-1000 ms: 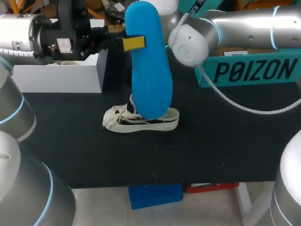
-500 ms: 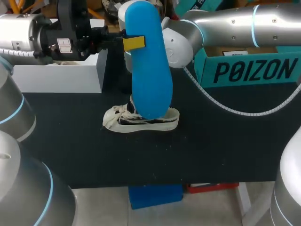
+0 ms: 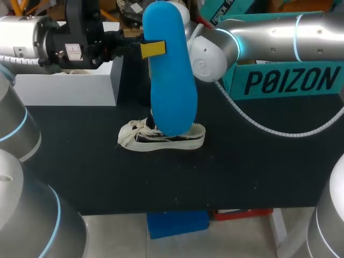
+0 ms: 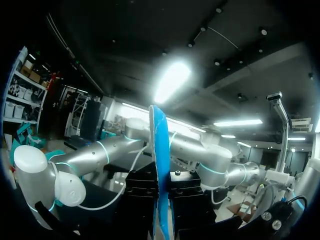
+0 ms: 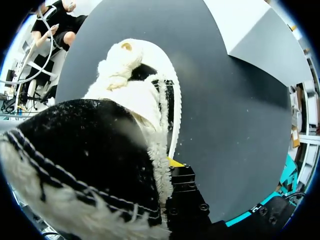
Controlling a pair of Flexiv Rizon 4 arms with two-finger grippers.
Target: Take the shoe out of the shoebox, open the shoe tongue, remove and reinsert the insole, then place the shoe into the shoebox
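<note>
The left gripper is clamping the insole at 12 o'clock of the shoe, likely for reinsertion; right gripper is shut at the shoe.

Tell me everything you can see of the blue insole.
The blue insole is smooth, plain bright blue, foam-like by its look, rounded at both ends. It is out of the shoe, held upright above the table, one rounded end up. The left gripper is shut on it near the upper end, a yellow tip flat on its near face; the left wrist view shows it edge-on, thin, between the fingers. In the head view its lower end overlaps the shoe; contact there cannot be told.
</note>
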